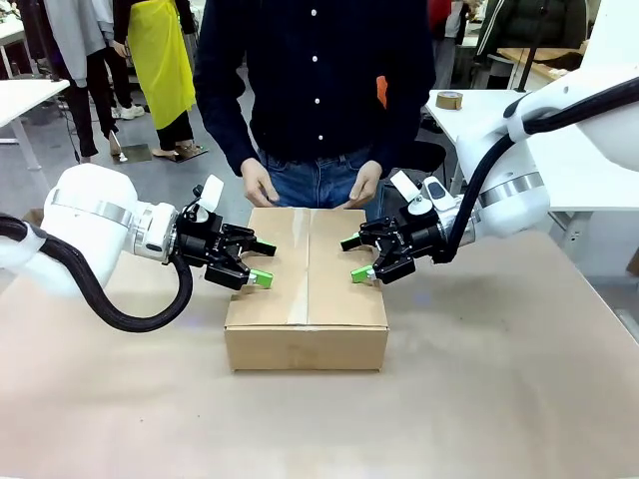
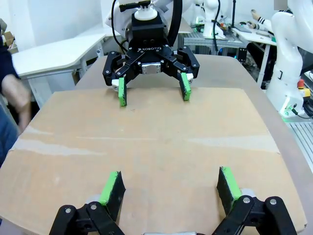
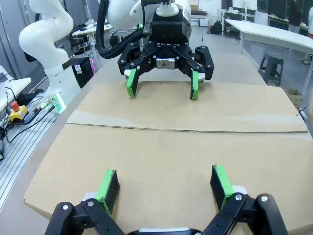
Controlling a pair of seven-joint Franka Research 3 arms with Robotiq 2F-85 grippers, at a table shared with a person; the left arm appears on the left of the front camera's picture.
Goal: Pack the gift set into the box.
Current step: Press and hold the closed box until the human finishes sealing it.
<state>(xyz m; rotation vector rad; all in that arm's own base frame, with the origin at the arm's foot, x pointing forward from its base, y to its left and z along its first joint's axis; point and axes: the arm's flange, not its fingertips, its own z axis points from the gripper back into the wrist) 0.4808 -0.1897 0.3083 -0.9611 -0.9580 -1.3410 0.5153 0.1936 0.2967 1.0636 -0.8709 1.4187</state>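
The box [image 1: 306, 299] stands in the middle of the table with its top flaps folded flat, a seam running front to back. The gift set is hidden from view. My left gripper [image 1: 262, 261] hovers open just over the box's left top edge, green pads [image 2: 112, 185] spread above the cardboard [image 2: 156, 142]. Facing it over the right edge, my right gripper [image 1: 355, 259] is open too, empty above the lid [image 3: 171, 147]. Each wrist view shows the other gripper across the lid: the right gripper [image 2: 152, 90] and the left gripper [image 3: 162, 88]. A person's hands [image 1: 260, 186] rest at the box's far edge.
The person stands close behind the box at the table's far side. A tape roll [image 1: 449, 100] lies on a white table at the back right. Brown paper covers my table [image 1: 479, 399], with free room in front of and beside the box.
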